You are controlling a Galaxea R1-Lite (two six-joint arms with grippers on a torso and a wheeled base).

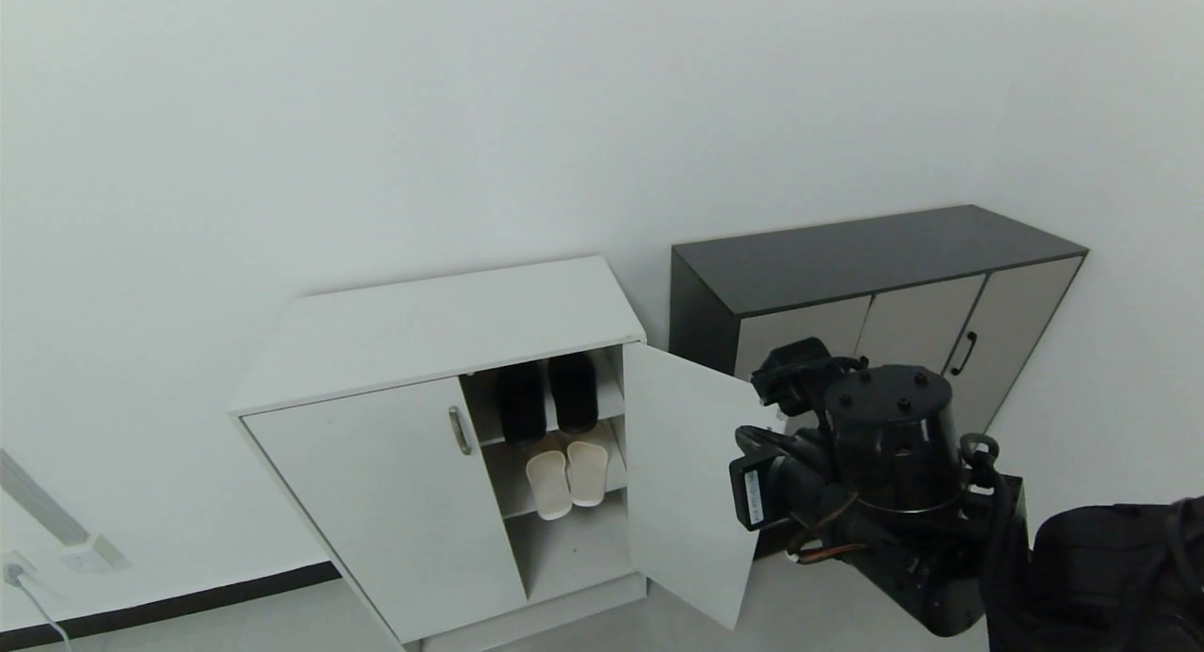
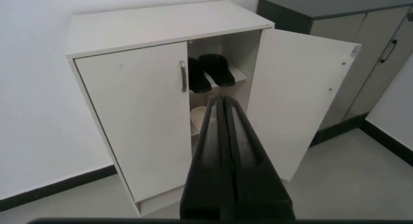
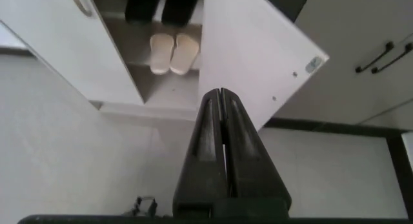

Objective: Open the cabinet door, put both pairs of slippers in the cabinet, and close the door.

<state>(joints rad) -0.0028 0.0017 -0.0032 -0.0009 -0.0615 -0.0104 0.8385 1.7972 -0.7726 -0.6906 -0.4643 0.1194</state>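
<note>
Both pairs are in the white cabinet (image 1: 442, 327): black slippers (image 1: 548, 393) on the top shelf (image 1: 611, 400), cream slippers (image 1: 567, 478) on the middle shelf (image 1: 509, 490), heels near its front edge. Only the right door (image 1: 687, 483) stands open. Our left gripper (image 2: 224, 100) and right gripper (image 3: 221, 93) each have fingers pressed together, holding nothing, apart from the door. We judge a push close to its hinged side could stall, or the door could catch the cream heels.

cabinet (image 1: 442, 327) white | upper slippers (image 1: 547, 398) black | lower slippers (image 1: 567, 476) cream | handle (image 1: 459, 430) silver | side cabinet (image 1: 875, 252) black with grey doors | side handle (image 1: 961, 353) black | wall (image 1: 470, 116) white | skirting (image 1: 188, 603) black | floor (image 1: 658, 633) pale grey | left pincer (image 2: 224, 99) black | right pincer (image 3: 221, 93) black
</note>
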